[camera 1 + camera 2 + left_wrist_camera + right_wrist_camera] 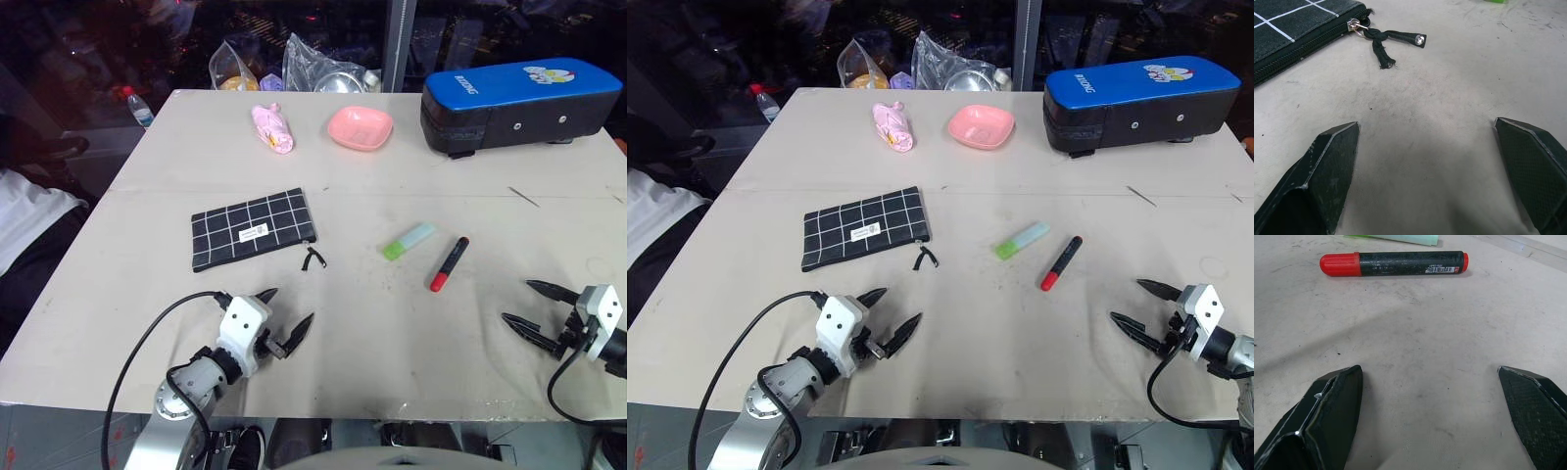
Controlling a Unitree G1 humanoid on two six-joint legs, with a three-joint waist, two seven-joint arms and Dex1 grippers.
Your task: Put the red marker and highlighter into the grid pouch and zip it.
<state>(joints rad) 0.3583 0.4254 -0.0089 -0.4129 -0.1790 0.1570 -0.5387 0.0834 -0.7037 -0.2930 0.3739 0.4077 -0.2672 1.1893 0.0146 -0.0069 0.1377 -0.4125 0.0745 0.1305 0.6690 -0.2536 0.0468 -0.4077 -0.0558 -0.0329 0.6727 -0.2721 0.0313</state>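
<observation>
Red marker crosswise ahead of right gripper (nearer arm); both jaws wide, empty; left gripper near grid pouch.

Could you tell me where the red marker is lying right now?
The red marker lies on the table, right of centre, just right of the highlighter, ahead of the right gripper.

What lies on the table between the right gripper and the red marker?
Nothing: bare table runs from the open right gripper to the red marker, as the right wrist view shows; the head views agree.
</observation>
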